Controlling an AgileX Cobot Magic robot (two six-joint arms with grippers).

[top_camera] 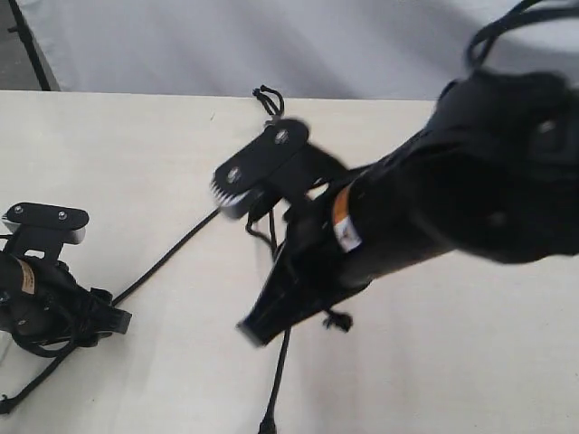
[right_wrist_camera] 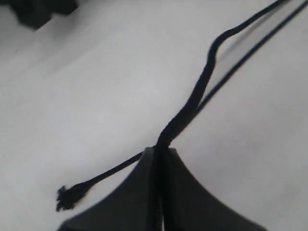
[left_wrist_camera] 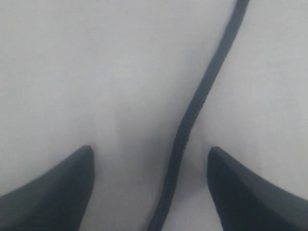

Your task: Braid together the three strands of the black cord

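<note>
The black cord's knot with short loops lies at the far edge of the pale table. One strand runs diagonally to my left gripper. That strand lies on the table between the open fingers, touching neither fingertip. My right gripper reaches across the middle and is shut on another strand, which rises from the closed tips. A frayed strand tip lies beside the fingers. A third strand trails toward the near edge. The right arm hides the braided part.
The bulky right arm covers the table's centre right. Its wrist camera bracket hangs just below the knot. A grey backdrop stands behind the table's far edge. A thin cord end lies at the near left corner.
</note>
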